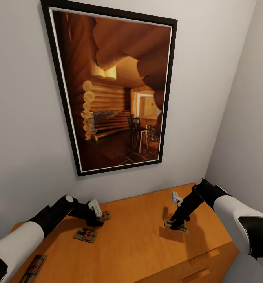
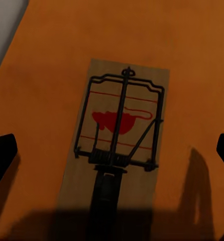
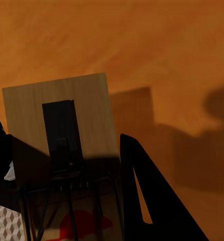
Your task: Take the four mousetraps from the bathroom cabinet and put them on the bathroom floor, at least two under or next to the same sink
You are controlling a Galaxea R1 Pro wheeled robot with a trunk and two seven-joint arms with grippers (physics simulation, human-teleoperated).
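3 flat tan wooden mousetraps with dark wire lay on the smooth orange cabinet [image 1: 147,236] top. The right gripper [image 1: 178,225] clamped 1 more mousetrap [image 1: 178,227], its long axis toward the front-right corner. The left gripper [image 1: 97,221] hovered spread over another mousetrap [image 2: 119,130] near the wall.

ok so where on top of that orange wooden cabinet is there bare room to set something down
The middle of the orange-brown wooden cabinet top, between the left gripper and right gripper, is bare, as is its front strip above the drawers. The left end is crowded: three small tan mousetraps. A fourth is held up in the right gripper.
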